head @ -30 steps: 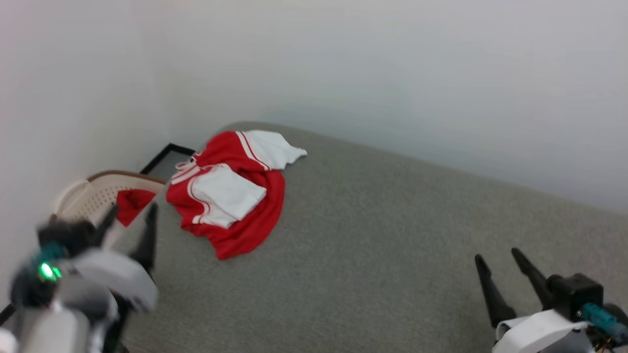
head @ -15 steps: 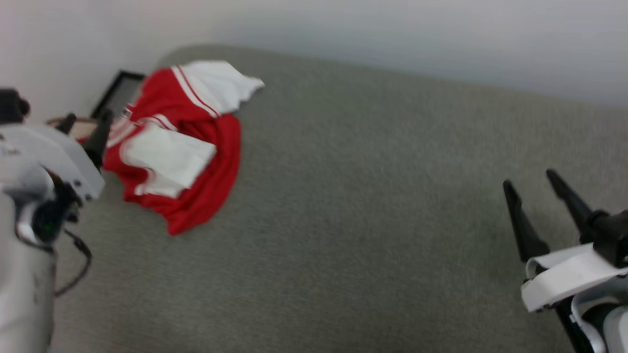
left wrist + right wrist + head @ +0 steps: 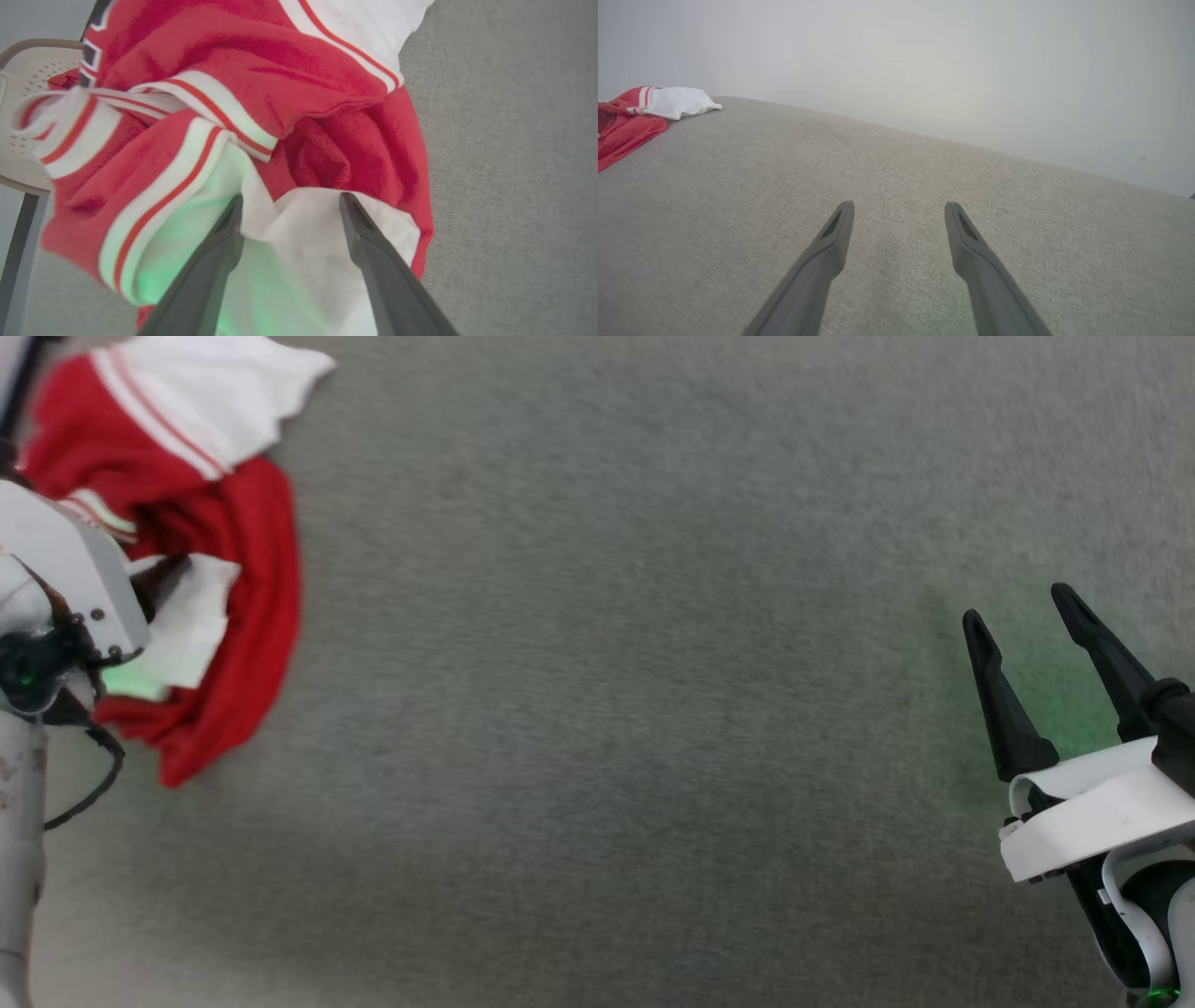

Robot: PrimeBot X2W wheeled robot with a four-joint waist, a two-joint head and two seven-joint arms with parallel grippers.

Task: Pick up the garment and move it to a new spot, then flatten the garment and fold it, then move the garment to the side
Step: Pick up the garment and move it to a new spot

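The garment [image 3: 252, 569], a red T-shirt with white sleeves and striped trim, lies crumpled at the upper left of the grey fabric surface [image 3: 607, 709]. My left gripper [image 3: 161, 583] is down on it, mostly hidden behind its white wrist housing. In the left wrist view the left gripper [image 3: 290, 199] is open, its two fingers straddling a raised fold of white sleeve on the garment [image 3: 327, 60]. My right gripper [image 3: 1016, 604] is open over bare surface at the lower right. In the right wrist view the right gripper [image 3: 900, 205] holds nothing, and the garment [image 3: 626, 126] is far to its left.
A white perforated basket [image 3: 18, 154] with a brown rim sits beyond the garment's edge, with a plain red cloth lump [image 3: 63, 79] in it. A pale wall [image 3: 924, 70] borders the surface's far side. A dark frame [image 3: 21, 233] shows beside the basket.
The head camera has tilted down and swung, shifting the whole picture. My left gripper has come from the garment's edge onto its white sleeve. The right gripper stays open over bare surface.
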